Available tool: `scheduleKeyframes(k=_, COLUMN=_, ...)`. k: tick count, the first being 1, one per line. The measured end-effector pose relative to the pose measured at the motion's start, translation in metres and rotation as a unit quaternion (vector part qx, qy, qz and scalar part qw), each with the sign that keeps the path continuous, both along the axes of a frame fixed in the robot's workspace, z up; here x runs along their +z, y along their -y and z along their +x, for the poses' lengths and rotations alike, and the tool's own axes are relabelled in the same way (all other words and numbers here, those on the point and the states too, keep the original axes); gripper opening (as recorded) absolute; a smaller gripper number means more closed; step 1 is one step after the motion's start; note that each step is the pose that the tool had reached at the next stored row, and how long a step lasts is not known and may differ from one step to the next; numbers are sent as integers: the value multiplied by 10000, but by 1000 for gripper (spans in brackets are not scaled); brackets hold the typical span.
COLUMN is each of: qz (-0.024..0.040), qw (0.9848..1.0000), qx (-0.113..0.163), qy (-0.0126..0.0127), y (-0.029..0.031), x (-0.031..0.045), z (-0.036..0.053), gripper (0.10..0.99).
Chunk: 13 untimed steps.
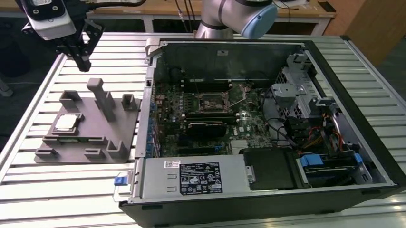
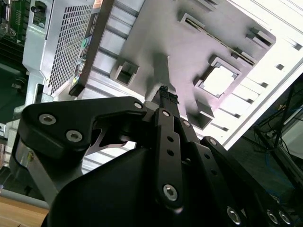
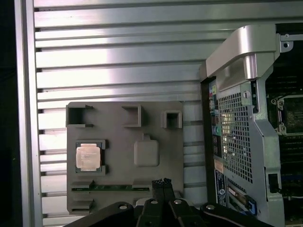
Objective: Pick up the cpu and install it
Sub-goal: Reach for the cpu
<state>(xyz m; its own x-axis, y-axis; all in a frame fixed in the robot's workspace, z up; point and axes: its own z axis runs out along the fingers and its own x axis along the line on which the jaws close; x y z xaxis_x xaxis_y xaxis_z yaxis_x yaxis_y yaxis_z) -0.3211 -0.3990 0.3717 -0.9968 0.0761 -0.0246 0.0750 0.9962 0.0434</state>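
cpu (image 3: 88, 157), shiny silver square, seated in grey fixture (image 3: 116, 146)

The exterior view looks down on the table (image 1: 63, 190); both wrist views share the fixture (image 2: 156, 33) (image 3: 118, 151) beyond the hand (image 2: 168, 97) (image 3: 162, 182).

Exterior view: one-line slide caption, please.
Empty pincer hangs shut over the table near the grey fixture, where the cpu rests in its pocket, beside the open computer case.
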Motion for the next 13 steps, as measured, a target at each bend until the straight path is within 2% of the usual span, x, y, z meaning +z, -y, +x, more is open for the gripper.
scheduleKeyframes(k=13, qz=0, qw=10000, qx=0, qy=0, y=0, x=-48, z=-99, gripper=106)
